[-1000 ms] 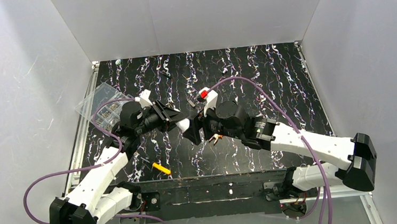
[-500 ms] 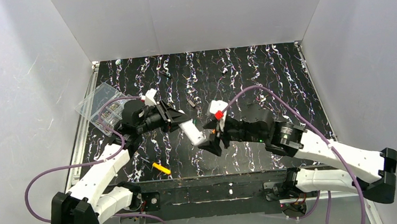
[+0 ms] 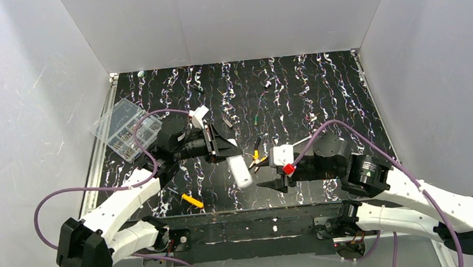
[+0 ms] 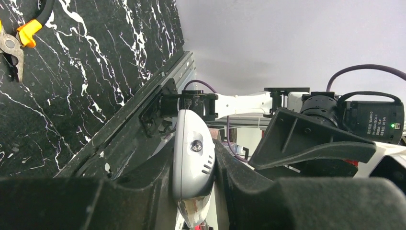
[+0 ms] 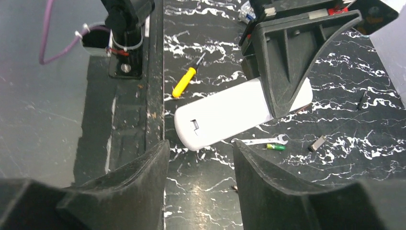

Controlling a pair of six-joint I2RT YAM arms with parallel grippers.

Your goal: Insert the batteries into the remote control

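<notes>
Change since a second ago: the right arm has drawn back toward the near right of the counter [image 3: 319, 82] and let go of the remote [image 5: 230, 115], while the left arm has swung it nearer the front edge. Remote: white, held above the counter by the left hand [image 3: 227, 150], which is clamped on one end of it across its broad front and back faces. The rest juts free, back face toward the right wrist camera, with a small notch near the free end. Right hand [image 5: 199, 160]: fingers apart, nothing between them, facing the remote's free end. Battery [image 5: 275, 147]: one green cell in view, lying flat on the counter just beside a small spanner [image 5: 262, 141], well apart from both hands; a second cell is not made out. Screwdriver [image 5: 184, 82]: yellow handle, on the counter near the front edge. Handling, remote: probably light, stiff, with a smooth shell that may slide under hard fingers, so it is best kept pinched at one end with the rest of the back left bare. Handling, battery: likely light, hard and prone to roll. It is best taken across its middle from above, keeping the fingers off the spanner.
</notes>
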